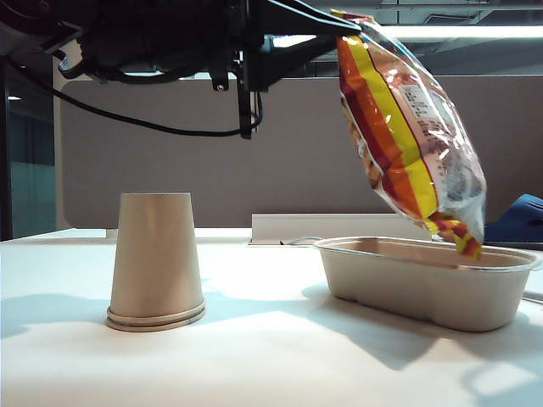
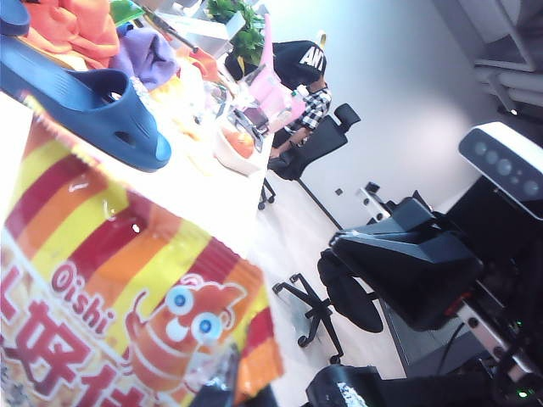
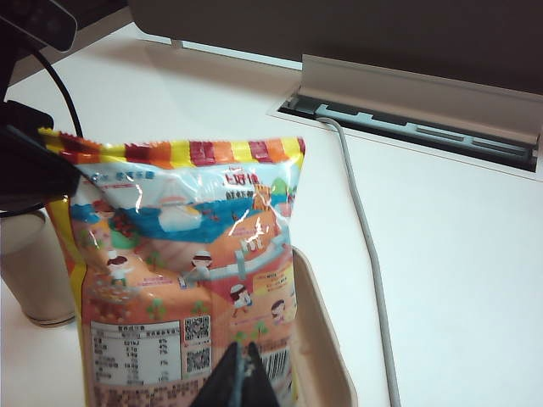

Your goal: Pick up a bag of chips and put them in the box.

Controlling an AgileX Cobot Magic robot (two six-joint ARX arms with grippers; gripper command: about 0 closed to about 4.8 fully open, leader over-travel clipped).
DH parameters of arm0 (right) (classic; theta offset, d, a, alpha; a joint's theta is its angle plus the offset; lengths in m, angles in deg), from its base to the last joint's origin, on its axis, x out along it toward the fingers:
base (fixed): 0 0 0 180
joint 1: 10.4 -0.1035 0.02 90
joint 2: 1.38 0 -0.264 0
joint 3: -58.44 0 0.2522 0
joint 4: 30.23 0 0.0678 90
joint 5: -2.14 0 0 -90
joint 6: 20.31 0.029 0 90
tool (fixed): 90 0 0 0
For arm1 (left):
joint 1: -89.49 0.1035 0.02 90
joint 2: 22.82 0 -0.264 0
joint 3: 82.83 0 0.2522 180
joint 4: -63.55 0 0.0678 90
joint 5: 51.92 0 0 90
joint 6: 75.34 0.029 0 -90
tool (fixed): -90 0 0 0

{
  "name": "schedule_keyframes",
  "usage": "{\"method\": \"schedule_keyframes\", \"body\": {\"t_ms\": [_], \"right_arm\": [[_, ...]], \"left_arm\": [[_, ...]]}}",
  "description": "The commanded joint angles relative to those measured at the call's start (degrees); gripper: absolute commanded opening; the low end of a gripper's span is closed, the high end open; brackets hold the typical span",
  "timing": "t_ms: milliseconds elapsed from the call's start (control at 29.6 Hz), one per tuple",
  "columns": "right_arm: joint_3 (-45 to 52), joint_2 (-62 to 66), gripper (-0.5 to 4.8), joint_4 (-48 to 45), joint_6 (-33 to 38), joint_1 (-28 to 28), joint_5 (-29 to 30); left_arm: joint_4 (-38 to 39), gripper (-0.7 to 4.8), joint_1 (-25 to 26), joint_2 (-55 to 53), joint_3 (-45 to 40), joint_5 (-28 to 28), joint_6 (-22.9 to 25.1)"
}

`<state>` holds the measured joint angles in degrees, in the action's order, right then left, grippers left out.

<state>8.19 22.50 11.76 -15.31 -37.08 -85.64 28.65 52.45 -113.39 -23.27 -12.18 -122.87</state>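
The puffy red, orange and yellow striped foil bag of chips (image 1: 407, 127) hung long-axis steep, its lower end over the beige pulp-fibre box (image 1: 428, 280) on the white table (image 1: 254, 348). The left gripper (image 1: 344, 25) pinched its top shut; the right gripper (image 3: 242, 377) was clenched on nothing.

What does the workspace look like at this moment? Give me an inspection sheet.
Surface: white table, sunlit patches, no spills seen.
Job's things: bag of chips hangs tilted above the box, its lower corner close over the rim.
Clutter: paper cup upside down, left of the box and apart from it.
Grippers: left hand shut on the bag's top corner, high over the table; right hand shut, nothing seen in it, facing the bag's printed back.
Cables: black cable droops under the left arm; grey cable lies on the table beside the box.
Surroundings: brown partition behind the table; office chairs beyond.
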Motion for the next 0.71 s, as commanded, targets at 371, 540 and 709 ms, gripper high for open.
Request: {"method": "schedule_keyframes", "body": {"t_ms": [371,540,709], "right_arm": [[-0.3,-0.1,-0.01,-0.2,-0.6,0.0,-1.1],[-0.2,-0.1,-0.01,-0.1,-0.6,0.0,-1.2],[-0.2,-0.1,-0.01,-0.1,-0.6,0.0,-1.2]], "left_arm": [[-1.1,-0.06,-2.1,-3.8,5.5,1.6,0.6],[-1.2,-0.06,-2.2,-5.5,5.6,3.9,0.6],[-1.6,-0.06,-2.2,-5.9,5.6,5.2,0.4]]}}
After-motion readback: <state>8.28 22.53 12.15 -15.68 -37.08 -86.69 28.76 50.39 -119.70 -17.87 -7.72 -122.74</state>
